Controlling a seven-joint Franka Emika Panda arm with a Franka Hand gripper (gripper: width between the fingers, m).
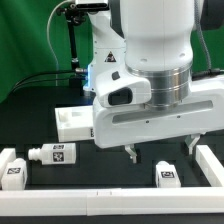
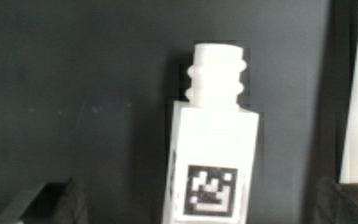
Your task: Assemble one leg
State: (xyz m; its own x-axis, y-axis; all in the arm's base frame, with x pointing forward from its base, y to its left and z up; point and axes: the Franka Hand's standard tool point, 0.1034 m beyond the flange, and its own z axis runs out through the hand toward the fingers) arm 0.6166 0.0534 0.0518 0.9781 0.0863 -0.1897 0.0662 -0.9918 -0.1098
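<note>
A white square-section leg lies on the black table, its ribbed round stub at one end and a black-and-white tag on its top face. In the exterior view this leg lies right under my gripper. In the wrist view my gripper is open. Its dark fingers stand on either side of the leg without touching it, a little above it. Two more legs lie at the exterior view's left: one with a tag and one at the far edge.
A large flat white panel lies behind my arm at the exterior view's left. A white border rail runs along the front, with another on the exterior view's right. A green backdrop stands behind.
</note>
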